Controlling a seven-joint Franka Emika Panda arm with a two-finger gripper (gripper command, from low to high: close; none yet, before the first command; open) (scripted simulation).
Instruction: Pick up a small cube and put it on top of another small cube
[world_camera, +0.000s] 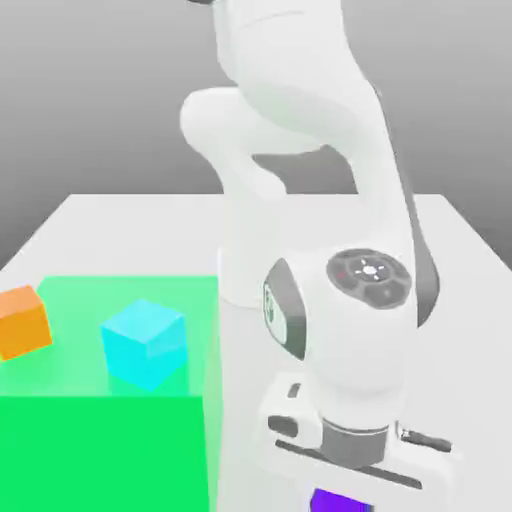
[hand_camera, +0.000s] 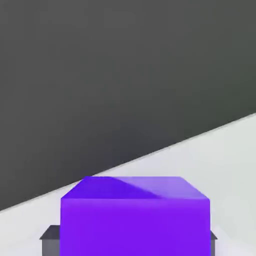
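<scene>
Pincer (hand_camera: 130, 239) closed on purple cube (hand_camera: 134, 217), low over white table (world_camera: 140, 225), presumably grasped for stacking; cyan cube (world_camera: 145, 343) and orange cube (world_camera: 22, 321) sat apart on green area (world_camera: 100, 450), either a likely base.

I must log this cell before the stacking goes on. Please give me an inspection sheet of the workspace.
Surface: white table with a green zone.
Job's things: purple cube between the gripper's fingers; cyan cube and orange cube on the green zone, apart.
Clutter: nothing seen.
Grippers: gripper shut on the purple cube, low at the exterior view's right.
Cables: nothing seen.
Surroundings: plain grey backdrop.
</scene>
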